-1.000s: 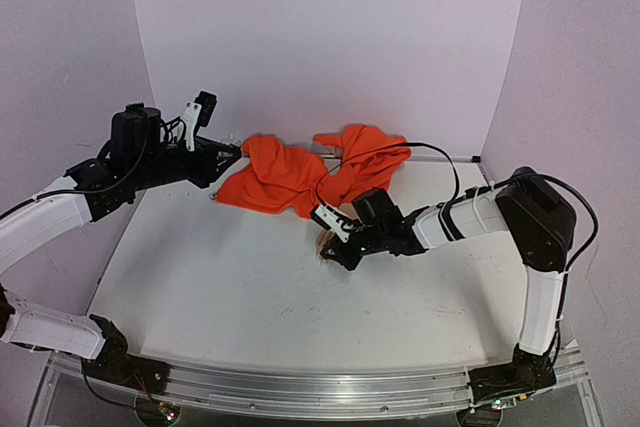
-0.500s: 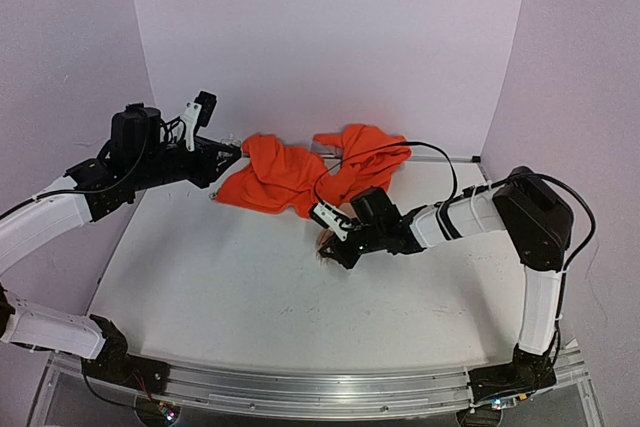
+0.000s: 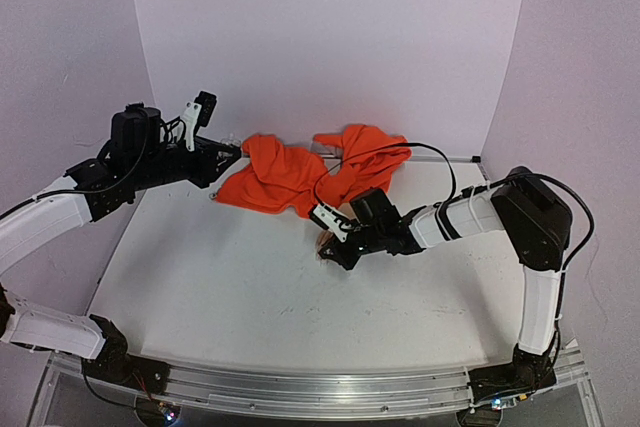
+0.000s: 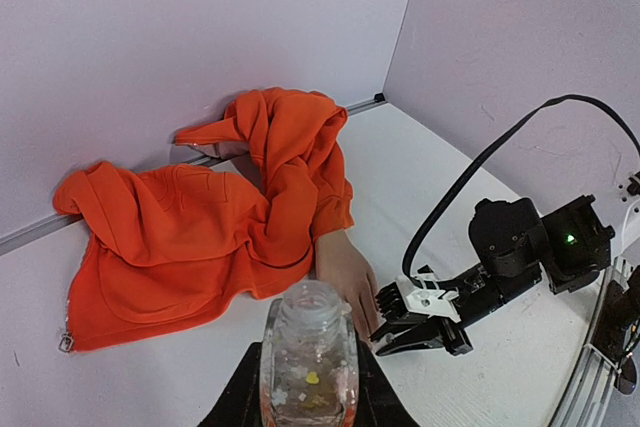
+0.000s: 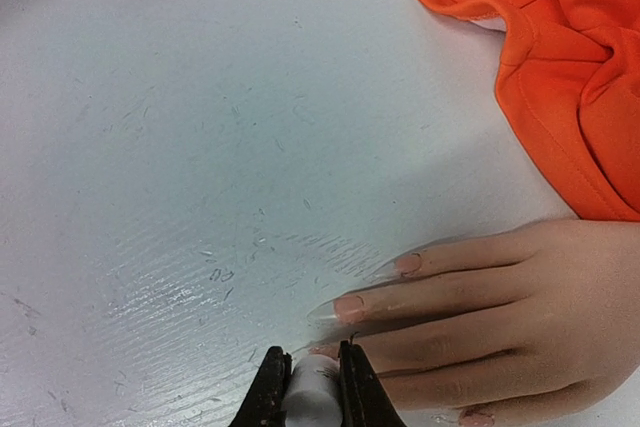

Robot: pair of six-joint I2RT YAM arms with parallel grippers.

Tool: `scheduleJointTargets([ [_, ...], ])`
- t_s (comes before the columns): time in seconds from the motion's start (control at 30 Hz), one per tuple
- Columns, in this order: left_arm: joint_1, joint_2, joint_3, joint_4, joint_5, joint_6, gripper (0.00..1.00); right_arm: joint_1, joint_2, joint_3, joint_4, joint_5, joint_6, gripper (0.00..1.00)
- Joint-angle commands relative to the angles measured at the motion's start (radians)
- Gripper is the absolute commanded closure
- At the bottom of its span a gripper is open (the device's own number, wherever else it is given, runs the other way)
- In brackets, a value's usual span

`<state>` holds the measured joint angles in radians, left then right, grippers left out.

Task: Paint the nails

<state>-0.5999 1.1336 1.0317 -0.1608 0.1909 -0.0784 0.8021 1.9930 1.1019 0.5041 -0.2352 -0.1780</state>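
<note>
The flesh-coloured mannequin hand (image 5: 500, 317) lies flat on the table, its wrist in an orange sleeve (image 5: 570, 97). Its long pale nails (image 5: 350, 307) point left in the right wrist view. My right gripper (image 5: 312, 387) is shut on a small white brush cap (image 5: 312, 402), right at the tip of a middle finger; the brush itself is hidden. In the top view the right gripper (image 3: 330, 250) covers most of the hand (image 3: 324, 238). My left gripper (image 4: 310, 392) is shut on an open clear polish bottle (image 4: 310, 347), held off to the left (image 3: 224, 153).
The orange garment (image 3: 290, 175) lies bunched along the back wall behind the hand. A black cable (image 3: 400, 152) loops over the right arm. White walls close the back and both sides of the table (image 3: 230, 277).
My right gripper has crept slightly left and back along the fingertips. The left arm with the bottle has not moved.
</note>
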Motion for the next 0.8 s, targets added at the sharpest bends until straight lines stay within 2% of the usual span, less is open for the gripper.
scheduleJointTargets([
  [0.0, 0.008, -0.005, 0.007, 0.030, 0.018, 0.002, 1.00, 0.008, -0.011, 0.004, -0.002, -0.031, 0.012, 1.00],
  [0.77, 0.008, -0.009, 0.007, 0.031, 0.025, 0.002, 1.00, 0.022, -0.055, -0.009, -0.012, -0.073, 0.020, 1.00],
])
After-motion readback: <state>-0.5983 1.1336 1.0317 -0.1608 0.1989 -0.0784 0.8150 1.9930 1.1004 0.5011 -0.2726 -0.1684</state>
